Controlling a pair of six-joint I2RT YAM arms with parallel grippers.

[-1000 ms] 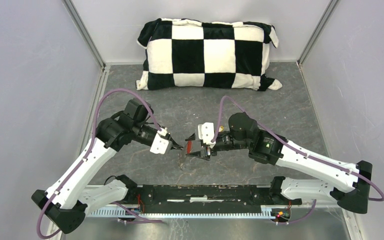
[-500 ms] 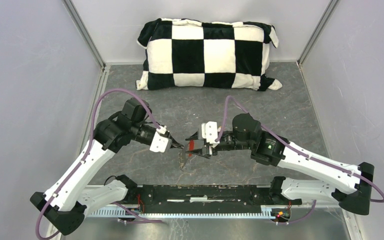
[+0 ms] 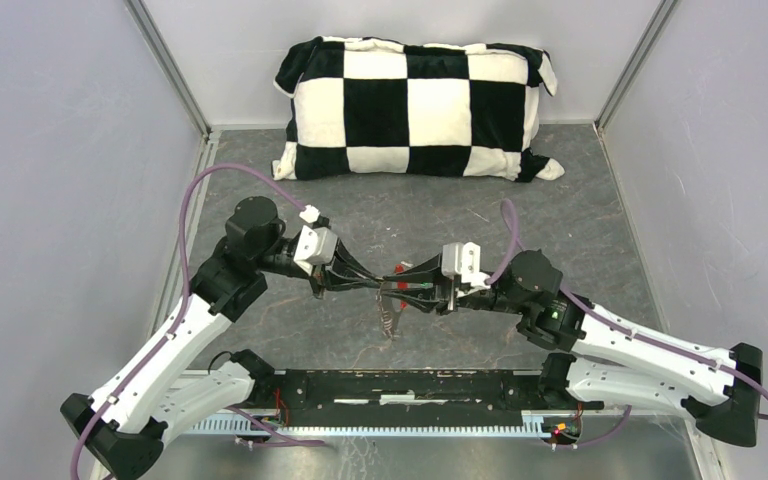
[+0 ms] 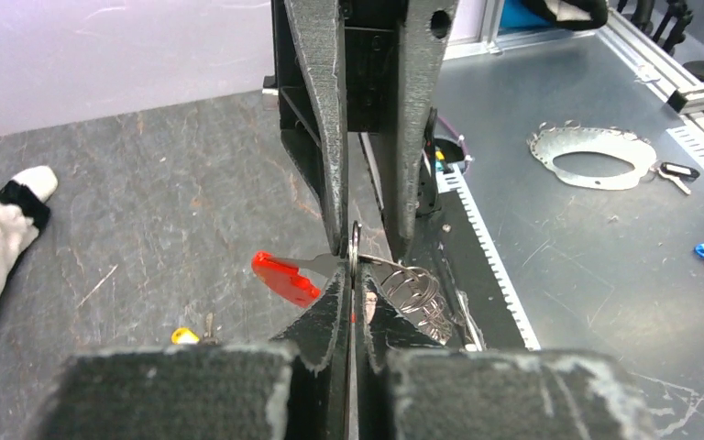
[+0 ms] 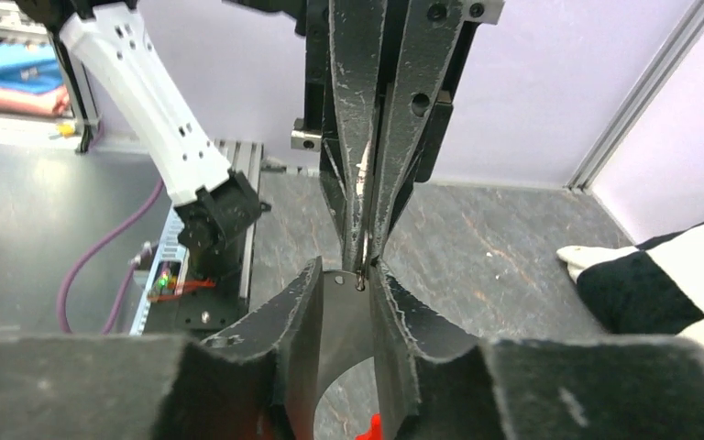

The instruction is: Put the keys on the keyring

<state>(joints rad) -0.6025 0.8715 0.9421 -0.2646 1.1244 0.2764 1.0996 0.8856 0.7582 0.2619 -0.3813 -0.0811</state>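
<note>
Top external view: checkered pillow point(image 3: 415, 105) lies well behind the keyring point(image 3: 388, 316).

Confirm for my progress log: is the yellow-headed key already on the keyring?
No, the yellow-headed key lies on the table, apart from the keyring pinched in the left gripper.

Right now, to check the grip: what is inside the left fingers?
The thin silver keyring, edge-on, pinched between the left fingers, its red tag sticking out sideways. The clamped stretch is covered.

Left pincer point(image 4: 349, 280) pinched, right pincer point(image 5: 346, 275) parted, tips meeting.
</note>
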